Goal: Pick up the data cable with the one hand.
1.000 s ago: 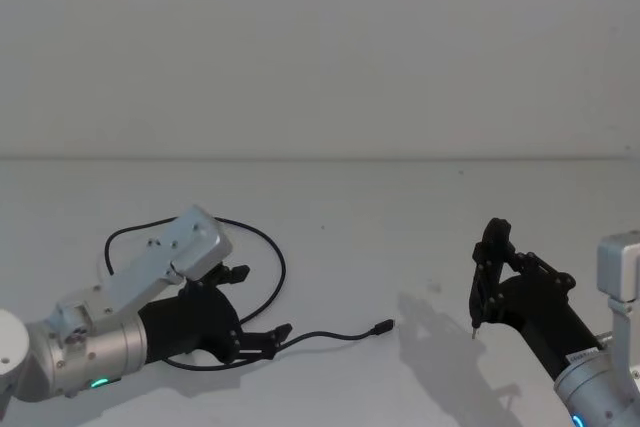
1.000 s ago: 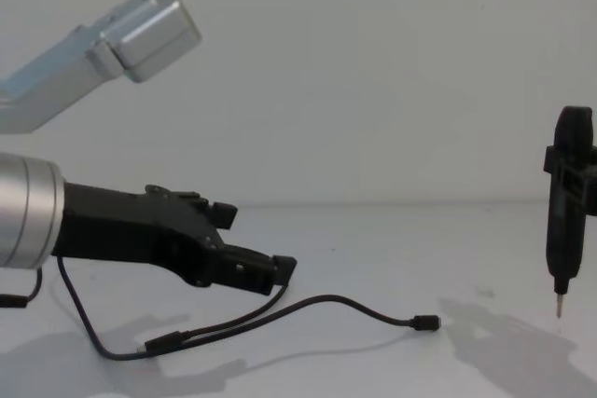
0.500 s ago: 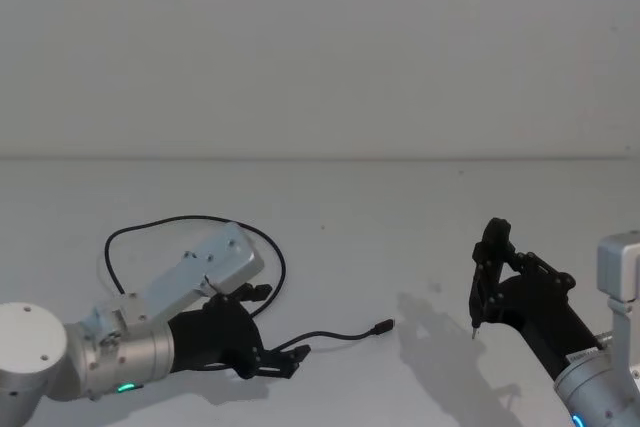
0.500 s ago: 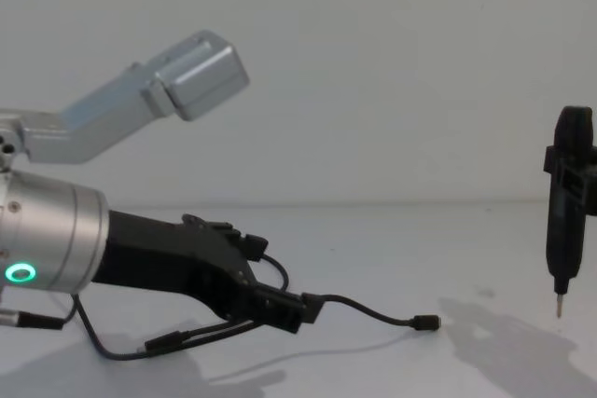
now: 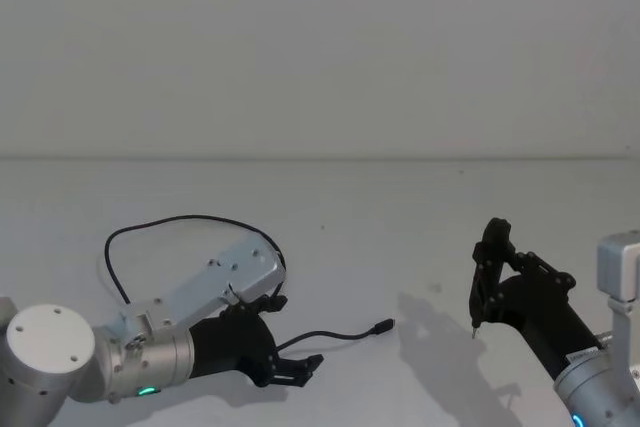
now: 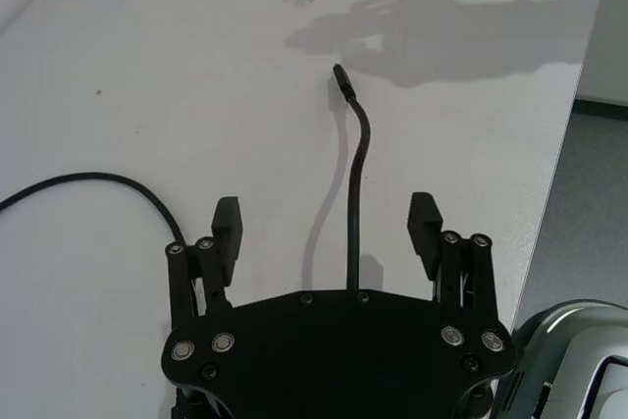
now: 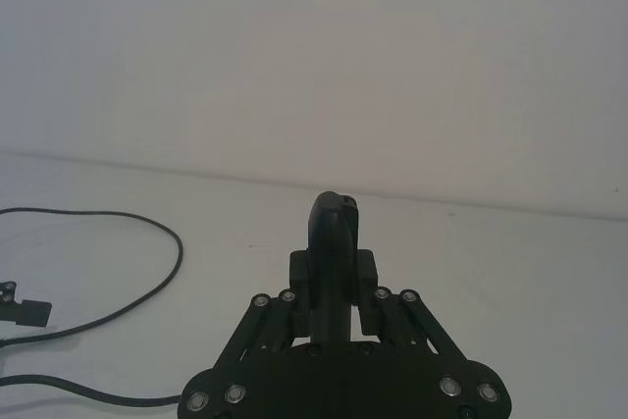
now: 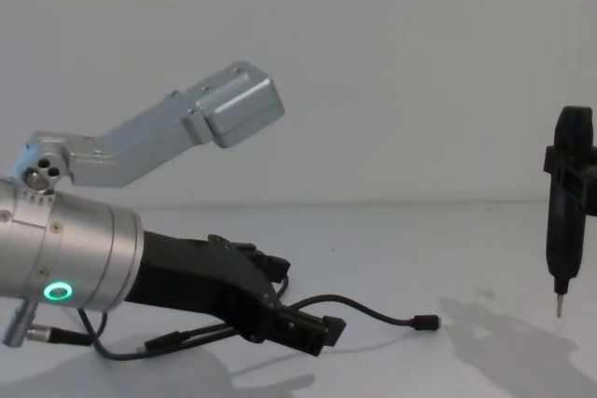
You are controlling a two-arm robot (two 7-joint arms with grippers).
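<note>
I could read no text, brand or number anywhere. A small pale sticker [image 5: 581,355] sat on the black body of the right gripper [image 5: 490,265], possibly printed, but its marks were too tiny to make out.

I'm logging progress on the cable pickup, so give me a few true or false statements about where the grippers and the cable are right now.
1. The left gripper has its fingers open. True.
2. The data cable runs between those fingers. True.
3. The data cable is clamped and hanging in the air. False: it lies loose on the table, not gripped.
4. The right gripper is empty. False: it holds a slim black pen-like tool, off to the right of the cable.
</note>
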